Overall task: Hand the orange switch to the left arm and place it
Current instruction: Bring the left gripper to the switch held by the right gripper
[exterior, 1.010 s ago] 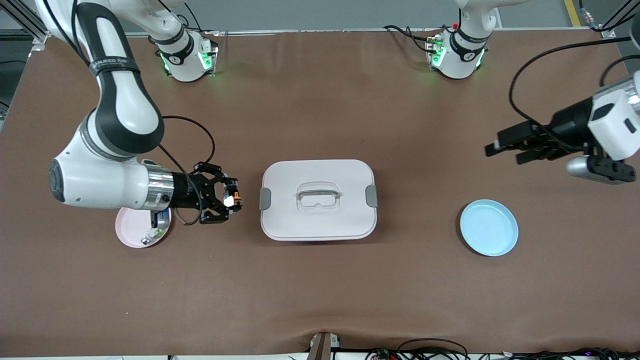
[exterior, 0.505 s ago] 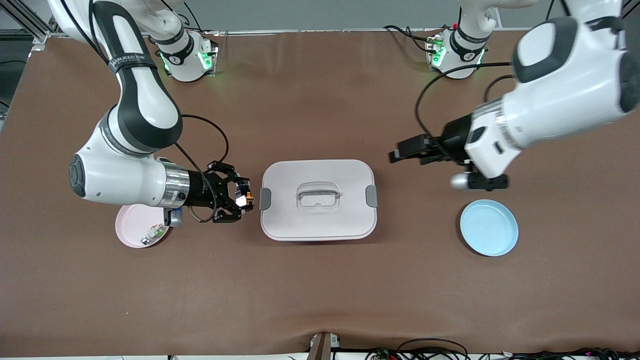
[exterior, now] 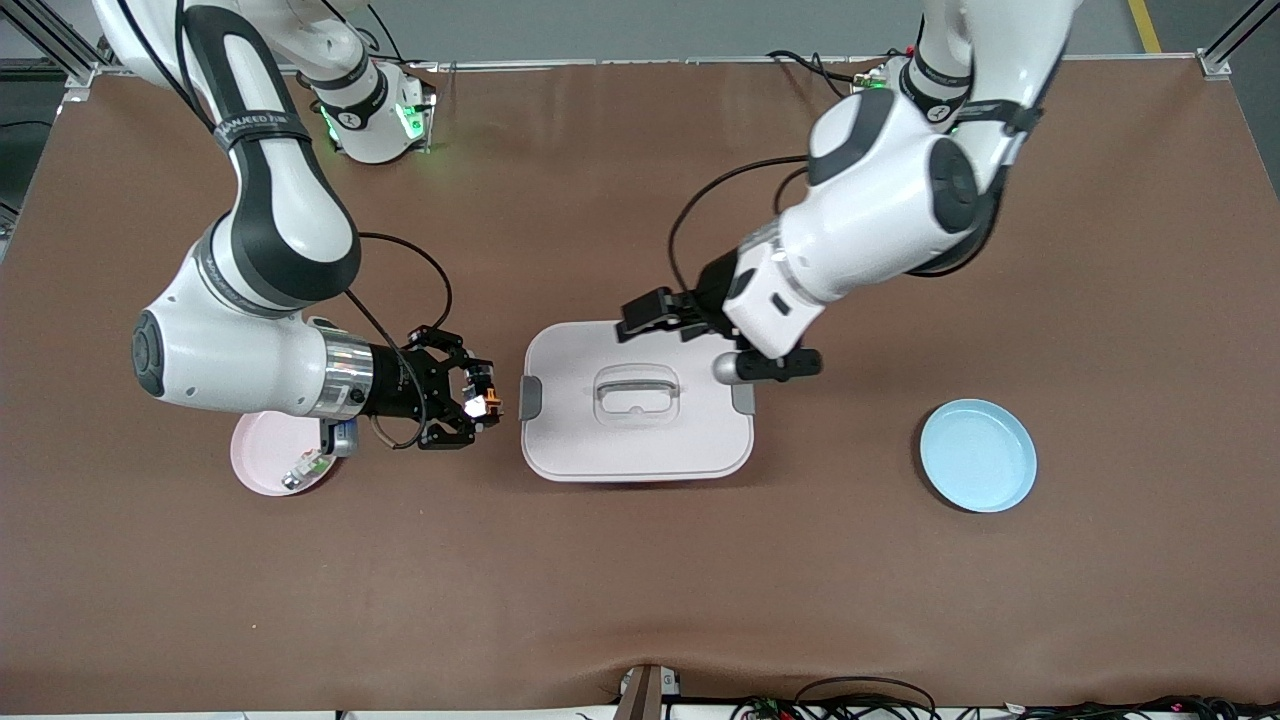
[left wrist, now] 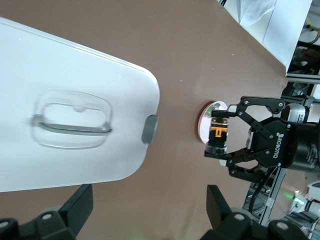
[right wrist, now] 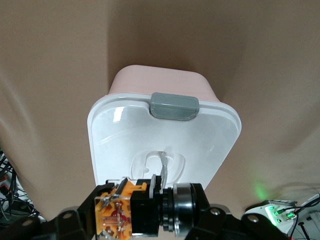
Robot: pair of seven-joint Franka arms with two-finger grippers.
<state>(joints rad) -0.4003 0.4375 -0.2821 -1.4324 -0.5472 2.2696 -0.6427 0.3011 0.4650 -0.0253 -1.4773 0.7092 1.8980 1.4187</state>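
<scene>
We find the brown surface (exterior: 640,580) carrying, at its middle, the box (exterior: 637,400), a white rounded container with grey latches at its two short ends and a recessed handle in its lid. It sits squarely between the two arms' working ends and is the obstacle of the task.

The right arm (exterior: 250,300) reaches in low from its end of the surface and stops just short of the box's nearer latch. The left arm (exterior: 880,215) reaches in from its own end, its wrist over the box's edge away from the front camera.

A blue plate (exterior: 978,455) lies toward the left arm's end, well apart from the box. A pink plate (exterior: 268,455) lies under the right arm's wrist, with a small green and silver part (exterior: 305,468) on it.

The right gripper (exterior: 478,401) has its fingers pinched on the orange switch (exterior: 480,403), held clear of the surface beside the box. In the left wrist view the switch (left wrist: 218,134) shows a black body with an orange band, its long axis crosswise between the fingers, so its middle stands free.

The left gripper (exterior: 634,318) hangs over the box lid with its fingers (left wrist: 218,209) spread wide and holding nothing.

The governing relation, in our judgement: the switch lies past the box's latch end from the left gripper, in line with the lid's length. The left gripper is the one that must close the gap, passing over the lid rather than through it, and take the free middle of the switch.
</scene>
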